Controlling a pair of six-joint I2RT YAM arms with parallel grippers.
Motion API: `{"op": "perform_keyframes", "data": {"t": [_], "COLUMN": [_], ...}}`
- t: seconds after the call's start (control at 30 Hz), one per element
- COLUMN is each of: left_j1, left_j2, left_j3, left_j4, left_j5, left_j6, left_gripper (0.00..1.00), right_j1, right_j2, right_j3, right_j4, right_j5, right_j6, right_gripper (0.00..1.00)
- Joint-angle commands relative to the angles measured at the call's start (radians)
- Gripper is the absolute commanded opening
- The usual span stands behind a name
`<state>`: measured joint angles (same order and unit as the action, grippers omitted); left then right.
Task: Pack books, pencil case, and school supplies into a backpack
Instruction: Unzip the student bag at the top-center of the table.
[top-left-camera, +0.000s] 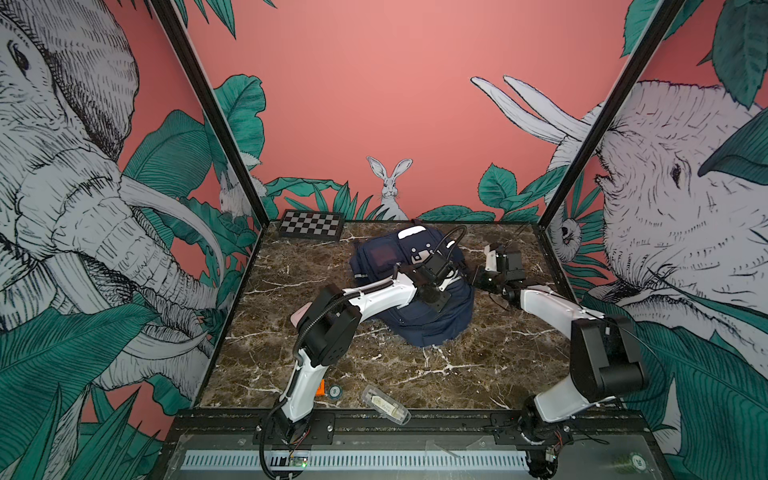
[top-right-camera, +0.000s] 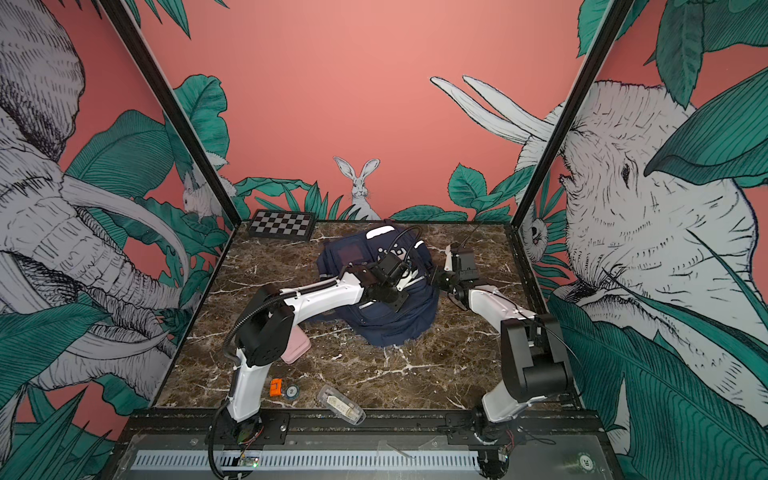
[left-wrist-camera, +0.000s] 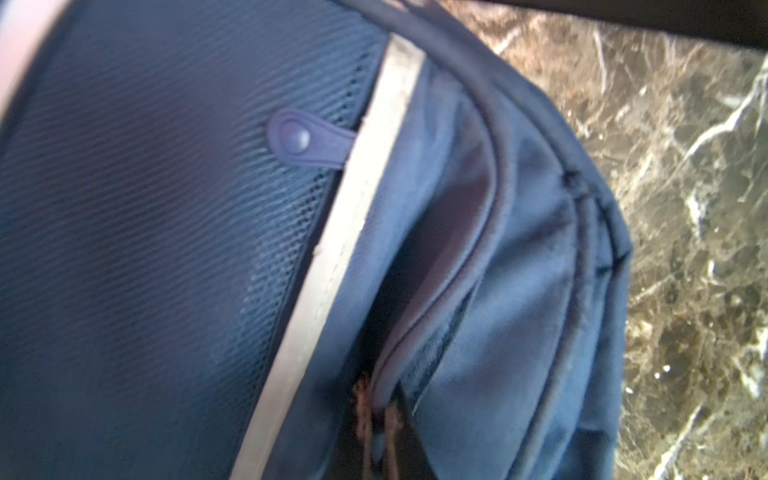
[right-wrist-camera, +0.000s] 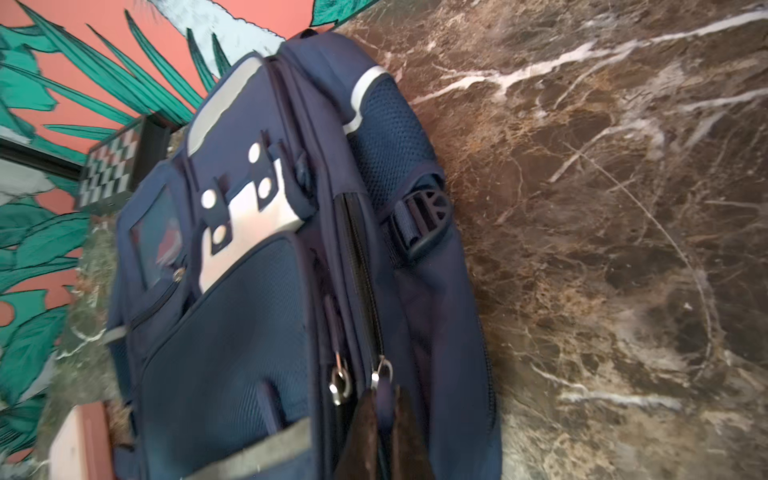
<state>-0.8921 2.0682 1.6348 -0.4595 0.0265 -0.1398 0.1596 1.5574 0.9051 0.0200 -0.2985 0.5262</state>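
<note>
Left gripper pinches a backpack seam, right gripper its zip pull. Chessboard at 11 o'clock, half-hidden pencil case at 8.

We noted two arms of like build. The left arm and the right arm each had smooth white moulded link shells, joined by blocky black joint housings. A black corrugated conduit ran along the left arm, with a further black cable loop at its wrist. Both bases sat on a black mounting rail with visible screw heads. Thin red wires showed at the right base.
</note>
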Motion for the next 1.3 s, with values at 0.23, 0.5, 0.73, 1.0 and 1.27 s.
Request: {"op": "perform_keyframes", "data": {"t": [0.23,0.5,0.73,1.0,1.27], "left_j1": [0.074,0.074,0.072,0.068,0.069], "left_j2": [-0.009,0.032,0.040,0.004,-0.018], "left_j3": [0.058,0.122,0.173,0.180,0.128], "left_j4": [0.045,0.010,-0.017,-0.033,0.000], "left_j5": [-0.064,-0.022,0.029,0.032,0.062], "left_j6": [-0.022,-0.001,0.000,0.019,-0.035], "left_gripper": [0.00,0.00,0.00,0.00,0.00], "right_j1": [-0.024,0.051,0.265,0.377,0.288], "right_j2": [-0.152,-0.294,-0.266,-0.046,-0.064], "right_j3": [-0.154,-0.251,-0.254,-0.236,-0.218], "right_j4": [-0.033,0.014,0.052,0.301,0.181], "right_j5": [-0.047,-0.064,0.098,0.086,0.144], "right_j6": [0.002,0.129,0.186,0.285,0.253], "right_gripper": [0.00,0.00,0.00,0.00,0.00]}}
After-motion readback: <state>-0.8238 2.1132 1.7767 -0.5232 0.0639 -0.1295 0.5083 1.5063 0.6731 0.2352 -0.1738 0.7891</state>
